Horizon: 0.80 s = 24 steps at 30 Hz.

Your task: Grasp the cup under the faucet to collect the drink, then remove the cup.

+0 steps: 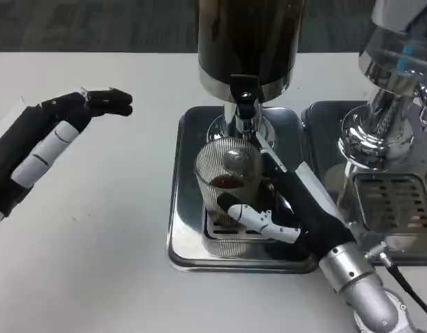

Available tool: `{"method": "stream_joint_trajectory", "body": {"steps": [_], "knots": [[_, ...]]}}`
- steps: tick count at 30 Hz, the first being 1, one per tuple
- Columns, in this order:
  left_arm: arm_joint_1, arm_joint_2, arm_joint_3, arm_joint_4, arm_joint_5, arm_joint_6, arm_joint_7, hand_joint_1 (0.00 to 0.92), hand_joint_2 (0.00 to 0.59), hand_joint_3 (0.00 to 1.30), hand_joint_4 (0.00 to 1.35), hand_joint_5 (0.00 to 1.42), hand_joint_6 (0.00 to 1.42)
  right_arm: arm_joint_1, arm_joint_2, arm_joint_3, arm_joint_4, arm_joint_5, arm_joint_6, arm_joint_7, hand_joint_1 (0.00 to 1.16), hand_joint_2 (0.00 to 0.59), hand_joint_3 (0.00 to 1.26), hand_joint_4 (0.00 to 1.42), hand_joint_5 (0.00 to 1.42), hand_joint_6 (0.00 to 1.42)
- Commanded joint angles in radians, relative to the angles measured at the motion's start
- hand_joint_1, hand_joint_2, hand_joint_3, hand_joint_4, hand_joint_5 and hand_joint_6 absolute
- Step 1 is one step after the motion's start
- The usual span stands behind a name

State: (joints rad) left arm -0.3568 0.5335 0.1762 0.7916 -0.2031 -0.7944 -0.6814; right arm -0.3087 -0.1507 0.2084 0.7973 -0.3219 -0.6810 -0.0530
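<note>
A: Right hand: fingers open around the ribbed glass cup, one white finger across its near side, palm on its right flank. Not holding it yet.

B: Cup position?

A: Upright on the drip tray, directly below the faucet, dark drink in the bottom. Long axis vertical.

B: Left hand?

A: Fingers spread, holding nothing, well apart over the table. Right hand is nearer; removal likely means drawing the cup toward the robot, kept level.

Clear ribbed cup, dark drink.
</note>
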Motion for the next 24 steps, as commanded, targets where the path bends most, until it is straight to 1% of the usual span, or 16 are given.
{"method": "stream_joint_trajectory", "body": {"steps": [1, 8, 11, 16, 24], "knots": [[0.015, 0.013, 0.005, -0.011, 0.009, 0.016, 0.006, 0.000, 0.196, 0.39, 0.36, 0.25, 0.17, 0.000, 0.001, 0.011, -0.006, -0.021, 0.014, -0.015, 0.48, 0.212, 0.00, 0.00, 0.06, 0.12], [0.022, 0.016, 0.006, -0.017, 0.010, 0.022, 0.009, 0.000, 0.203, 0.39, 0.36, 0.25, 0.17, 0.004, 0.001, 0.018, -0.015, -0.036, 0.038, -0.031, 0.51, 0.209, 0.00, 0.00, 0.11, 0.19], [0.026, 0.018, 0.006, -0.018, 0.012, 0.024, 0.009, 0.000, 0.205, 0.39, 0.36, 0.25, 0.17, 0.002, 0.006, 0.024, -0.017, -0.047, 0.053, -0.043, 0.52, 0.222, 0.00, 0.04, 0.16, 0.24], [0.032, 0.019, 0.009, -0.024, 0.015, 0.028, 0.014, 0.000, 0.208, 0.39, 0.36, 0.25, 0.17, 0.004, 0.013, 0.035, -0.027, -0.072, 0.080, -0.079, 0.52, 0.224, 0.00, 0.10, 0.22, 0.32], [0.041, 0.024, 0.013, -0.033, 0.016, 0.034, 0.015, 0.000, 0.216, 0.40, 0.38, 0.25, 0.17, 0.002, 0.020, 0.062, -0.041, -0.102, 0.123, -0.108, 0.52, 0.224, 0.10, 0.19, 0.27, 0.40]]}}
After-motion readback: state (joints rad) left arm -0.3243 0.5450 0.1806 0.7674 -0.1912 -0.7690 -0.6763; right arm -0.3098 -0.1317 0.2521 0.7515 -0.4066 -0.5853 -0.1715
